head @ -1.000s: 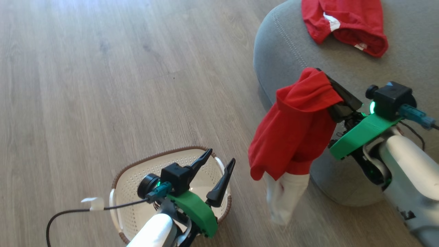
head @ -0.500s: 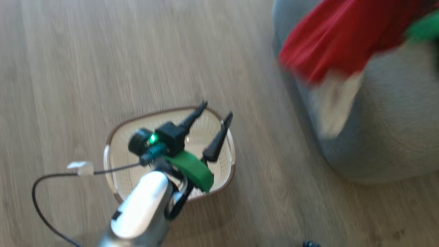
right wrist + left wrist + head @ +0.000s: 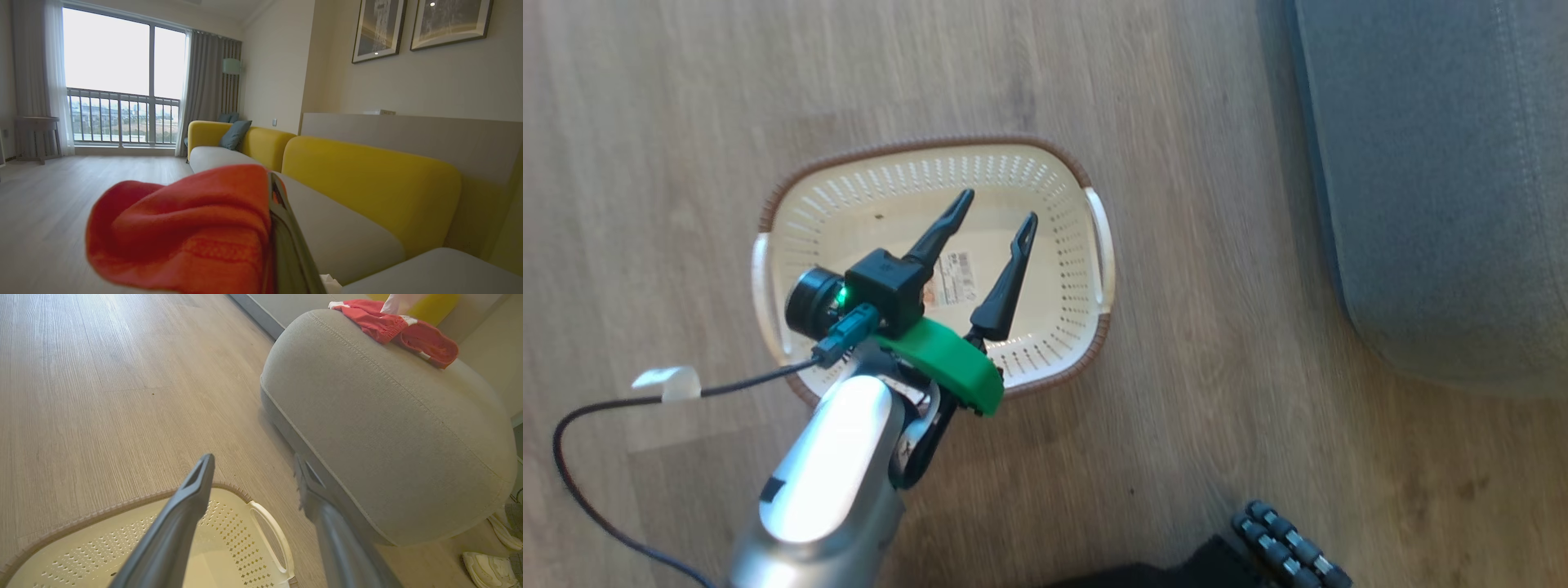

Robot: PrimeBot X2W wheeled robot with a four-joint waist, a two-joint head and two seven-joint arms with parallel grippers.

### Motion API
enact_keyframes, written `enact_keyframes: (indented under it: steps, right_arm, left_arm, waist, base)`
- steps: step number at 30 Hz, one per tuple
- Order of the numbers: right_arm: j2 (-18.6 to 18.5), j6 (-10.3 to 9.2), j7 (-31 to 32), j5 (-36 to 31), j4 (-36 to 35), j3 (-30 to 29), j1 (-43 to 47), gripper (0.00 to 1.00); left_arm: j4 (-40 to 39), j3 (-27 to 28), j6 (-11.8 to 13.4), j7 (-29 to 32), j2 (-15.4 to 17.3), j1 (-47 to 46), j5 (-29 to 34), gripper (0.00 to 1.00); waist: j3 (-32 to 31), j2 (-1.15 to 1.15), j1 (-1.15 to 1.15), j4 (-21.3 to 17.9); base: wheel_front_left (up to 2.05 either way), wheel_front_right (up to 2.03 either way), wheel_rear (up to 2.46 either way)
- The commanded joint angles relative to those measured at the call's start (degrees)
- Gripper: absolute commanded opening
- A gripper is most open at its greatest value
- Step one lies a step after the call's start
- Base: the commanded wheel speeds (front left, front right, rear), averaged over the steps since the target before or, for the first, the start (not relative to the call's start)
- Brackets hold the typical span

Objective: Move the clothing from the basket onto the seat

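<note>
Currently the right tool [image 3: 270, 181] pinches red clothing [image 3: 184, 228] at lower centre, with the grey seat [image 3: 343, 241] just beyond at lower right; the left tool [image 3: 999, 206] hangs spread over the empty basket [image 3: 931, 145].

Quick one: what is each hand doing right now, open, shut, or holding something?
Left hand: open, holding nothing, over the basket.
Right hand: shut on a red garment.

Open floor [image 3: 1217, 327] lies between the basket [image 3: 907, 148] and the seat [image 3: 1437, 204], whose rounded side rises beside that gap
</note>
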Motion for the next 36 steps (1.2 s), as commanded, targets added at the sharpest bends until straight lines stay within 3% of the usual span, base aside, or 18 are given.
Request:
enact_keyframes:
  steps: [1, 9, 12, 13, 14, 19, 24, 30, 36]
  right_arm:
    - [-0.96, -0.02, 1.19, 0.74, -0.64, -1.16, 0.78, 0.0]
    - [5.51, -0.02, -1.14, -0.92, 10.4, -0.71, 11.31, 0.02]
    - [6.62, -0.02, -2.6, -2.67, 13.85, -1.49, 10.84, 0.36]
    - [6.94, -0.02, -3.14, -3.13, 14.62, -1.78, 10.54, 0.53]
    - [7.2, -0.02, -3.6, -3.53, 15.27, -2.02, 10.21, 1.0]
    - [8.1, -0.02, -4.59, -5.86, 17.35, -0.83, 10.52, 1.0]
    - [10.29, -0.02, -5.03, -7.09, 15.16, 5.43, 17.13, 1.0]
    - [12.46, -0.02, -4.01, -3.44, 7.25, 14.33, 31.23, 1.0]
    - [12.08, -0.02, -3.3, 0.71, -5.59, 16.71, 46.61, 1.0]
  left_arm:
    - [-2.2, 1.91, -0.01, -0.72, -0.14, -1.47, 1.18, 1.0]
    - [-1.65, 3.31, -1.39, -0.72, 1.15, -7.7, 6.27, 1.0]
    - [-1.49, 4.03, -1.64, -0.72, 1.43, -9.25, 7.0, 1.0]
    - [-1.55, 4.49, -1.65, -0.72, 1.45, -9.45, 7.04, 1.0]
    - [-1.61, 5.01, -1.66, -0.72, 1.45, -9.46, 7.03, 1.0]
    - [-1.55, 7.31, -1.81, -0.72, 1.27, -7.3, 6.63, 1.0]
    - [-1.53, 9.81, -1.89, -0.72, 0.69, -3.29, 5.42, 1.0]
    - [-0.95, 13.52, -1.99, -0.72, 0.31, 2.53, 4.03, 1.0]
    - [-1.25, 16.47, -2.07, -0.72, 0.03, 8.09, 2.83, 1.0]
  waist:
    - [2.67, 0.01, -0.02, -1.88]
    - [11.03, 0.01, -0.02, -3.79]
    - [12.01, 0.01, -0.02, -3.01]
    - [12.01, 0.01, -0.02, -2.81]
    - [11.83, 0.01, -0.02, -2.67]
    - [8.25, 0.01, -0.02, -2.76]
    - [1.14, 0.01, -0.02, -3.63]
    - [-8.62, 0.01, -0.02, -4.83]
    - [-16.01, 0.01, -0.02, -5.48]
  base:
    - [0.0, 0.0, 0.0]
    - [0.0, 0.0, 0.0]
    - [0.0, 0.0, 0.0]
    - [0.0, 0.0, 0.0]
    - [0.0, 0.0, 0.0]
    - [0.0, 0.0, 0.0]
    - [0.0, 0.0, 0.0]
    - [0.0, 0.0, 0.0]
    - [0.0, 0.0, 0.0]
